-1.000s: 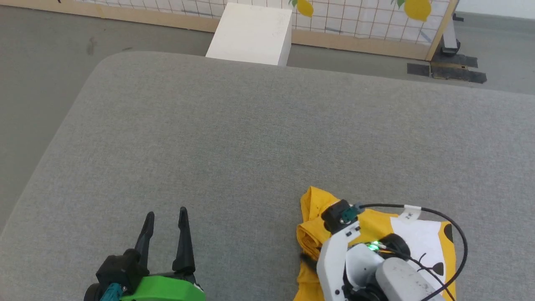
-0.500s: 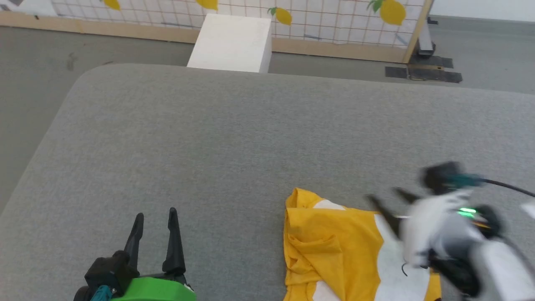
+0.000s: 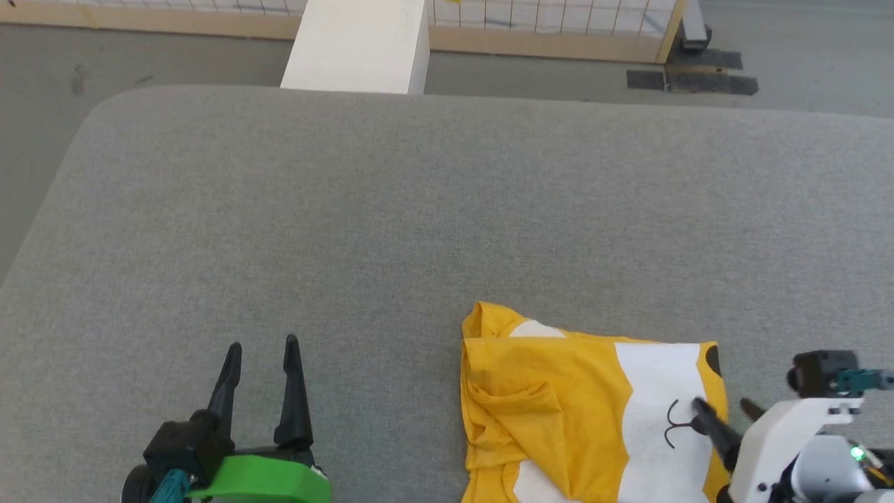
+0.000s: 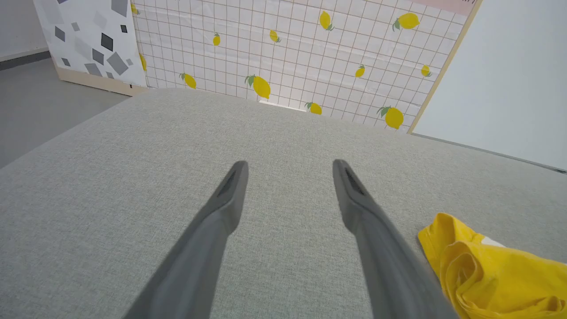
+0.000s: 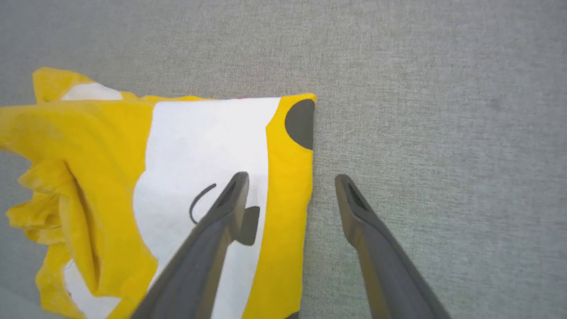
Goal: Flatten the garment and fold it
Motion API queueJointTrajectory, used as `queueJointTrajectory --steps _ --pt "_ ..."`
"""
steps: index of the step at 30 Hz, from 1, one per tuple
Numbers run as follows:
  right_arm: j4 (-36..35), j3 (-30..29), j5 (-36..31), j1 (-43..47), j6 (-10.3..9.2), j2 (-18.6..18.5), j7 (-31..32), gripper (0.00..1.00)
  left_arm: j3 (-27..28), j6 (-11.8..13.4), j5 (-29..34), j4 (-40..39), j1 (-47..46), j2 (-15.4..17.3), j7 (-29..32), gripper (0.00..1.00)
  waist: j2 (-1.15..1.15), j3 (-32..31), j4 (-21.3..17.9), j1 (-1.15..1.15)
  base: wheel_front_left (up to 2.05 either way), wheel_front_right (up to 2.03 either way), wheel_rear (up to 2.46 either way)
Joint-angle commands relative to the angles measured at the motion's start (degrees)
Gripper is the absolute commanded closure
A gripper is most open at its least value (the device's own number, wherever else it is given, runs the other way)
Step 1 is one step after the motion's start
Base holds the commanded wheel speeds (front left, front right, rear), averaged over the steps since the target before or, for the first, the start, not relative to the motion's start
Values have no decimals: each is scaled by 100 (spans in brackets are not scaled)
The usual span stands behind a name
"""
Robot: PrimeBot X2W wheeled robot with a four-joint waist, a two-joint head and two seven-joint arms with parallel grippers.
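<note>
Near the front edge of the grey cloth-covered desk point(image 3: 419, 209), toward the robot's right, lies the yellow T-shirt point(image 3: 580, 405). Its right part is flat, with a straight right-hand edge, a large white patch marked by thin dark curved lines, and a dark spot at the far right corner. Its left part is bunched into loose wrinkles and folds.

The right pincer point(image 3: 721, 404) stands wide and holds nothing. In the right wrist view the right pincer point(image 5: 291, 176) straddles the T-shirt's point(image 5: 177, 177) right edge: one finger is over the white patch, the other over bare grey cloth just beside the hem. Whether the tips touch the fabric cannot be told.

The left pincer point(image 3: 262, 344) is also wide and empty, well apart from the T-shirt, over bare desk at the robot's left. In its own wrist view the left pincer point(image 4: 290, 164) points across the desk, with the T-shirt's point(image 4: 487, 274) crumpled end at the lower right.

Beyond the desk stand a white box point(image 3: 356, 45) on the floor point(image 3: 42, 70) and a lemon-patterned panel point(image 4: 288, 53).
</note>
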Motion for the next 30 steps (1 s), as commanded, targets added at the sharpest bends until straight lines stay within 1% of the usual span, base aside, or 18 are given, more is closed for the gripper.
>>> queueJointTrajectory --steps 1,6,7,8,9,14,20,24,30 --pt "113 3 -10 -21 -8 38 18 0 -11 -26 34 12 -116 13 -11 0 0 69 69 0 0 0 0" --pt "794 -86 -95 -221 -8 185 -85 0 -33 -12 64 10 -196 42 23 0 0 123 165 0 0 0 0" --pt "918 -74 -104 -255 -8 207 -88 13 -40 -11 69 10 -209 48 31 0 0 122 178 0 0 0 0" --pt "1053 -88 -77 -299 -8 244 -104 68 -49 -9 77 8 -224 57 43 0 0 115 190 0 0 0 0" --pt "1140 -94 -52 -333 -8 271 -126 100 -57 -6 88 3 -236 64 50 0 0 105 199 0 0 0 0" --pt "1279 52 4 -445 -8 336 -307 100 -106 29 171 -87 -280 119 109 0 0 -25 134 0 0 0 0" --pt "1114 173 -37 -651 -8 273 -417 100 -125 72 214 -226 -244 187 178 0 0 -227 -161 0 0 0 0" --pt "982 284 -94 -898 -8 24 -324 100 -137 76 222 -280 -226 246 246 0 0 -317 -423 0 0 0 0" --pt "924 580 -216 -1403 -8 -617 -57 100 -150 69 230 -336 -252 327 341 0 0 -338 -850 0 0 0 0"
